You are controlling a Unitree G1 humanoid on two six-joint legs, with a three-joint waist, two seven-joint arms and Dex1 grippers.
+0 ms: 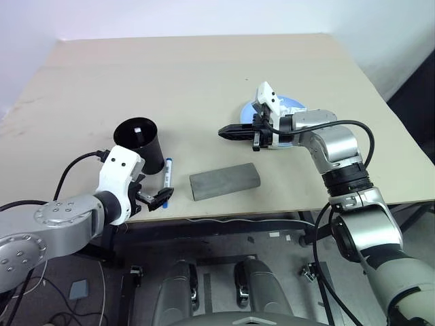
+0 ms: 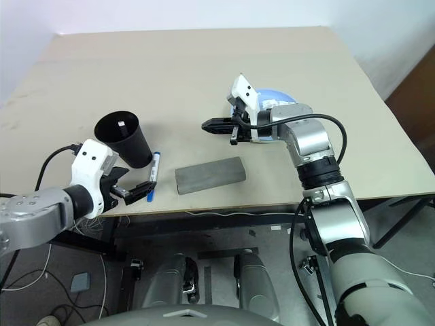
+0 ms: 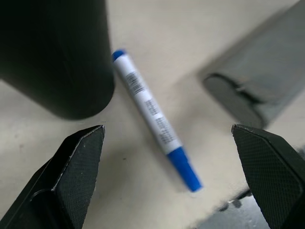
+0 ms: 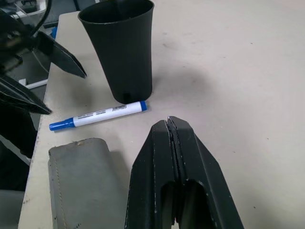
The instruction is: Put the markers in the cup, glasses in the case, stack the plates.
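Left end effector (image 1: 151,198) gapes wide, empty, straddling the blue-capped marker (image 3: 153,121) lying on the table (image 1: 204,81) just beside the cup (image 1: 139,142), likely lining up a pick; right end effector (image 1: 228,132) hangs clamped, empty, above the table; case (image 1: 225,181) closed.

Cup (image 1: 141,144) crowds marker (image 1: 166,175); case (image 1: 225,181) stands apart.

A wide, pale beige tabletop (image 1: 204,75) fills most of the frame, lit evenly, its near edge running across the lower part of the picture. Behind it, along the top of the frame, stands a plain white wall (image 1: 204,17). Below the near edge lies a grey floor (image 1: 88,278) with loose black cables (image 1: 41,299) at the lower left and dark metal table legs (image 2: 401,217) at the right.
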